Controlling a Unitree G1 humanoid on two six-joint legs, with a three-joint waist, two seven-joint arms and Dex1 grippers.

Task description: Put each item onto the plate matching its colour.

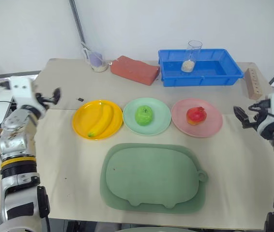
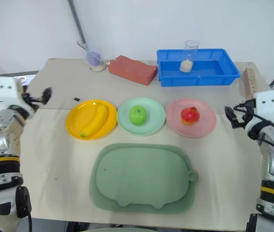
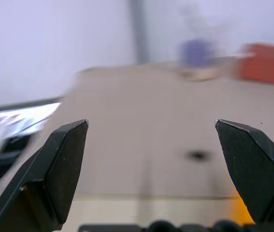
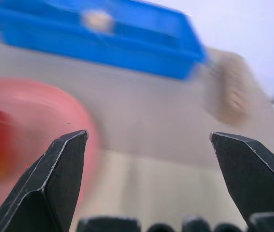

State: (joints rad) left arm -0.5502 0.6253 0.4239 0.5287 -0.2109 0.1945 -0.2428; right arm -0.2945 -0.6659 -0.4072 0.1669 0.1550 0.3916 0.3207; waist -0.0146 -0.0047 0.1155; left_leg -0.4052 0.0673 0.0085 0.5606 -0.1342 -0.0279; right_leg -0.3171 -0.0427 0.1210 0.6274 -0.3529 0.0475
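Three plates stand in a row across the middle of the table. The yellow banana (image 1: 101, 120) lies on the yellow plate (image 1: 83, 123). On the mint green plate (image 1: 160, 118) sits the green apple (image 1: 144, 115). The red round fruit (image 1: 196, 115) rests on the pale pink plate (image 1: 212, 122). My left gripper (image 1: 54, 96) hovers at the table's left side, open and empty, well left of the yellow plate. My right gripper (image 1: 239, 116) is at the right side, open and empty, just right of the pink plate (image 4: 54, 116).
A dull-green pig-shaped board (image 1: 151, 177) lies in front of the plates. At the back stand a blue bin (image 1: 197, 67) holding a clear cup (image 1: 191, 55), a red brick (image 1: 134, 69), a small clear beaker (image 1: 97, 61) and a wooden block (image 1: 254, 82). A small dark speck (image 1: 80, 99) lies left of the yellow plate.
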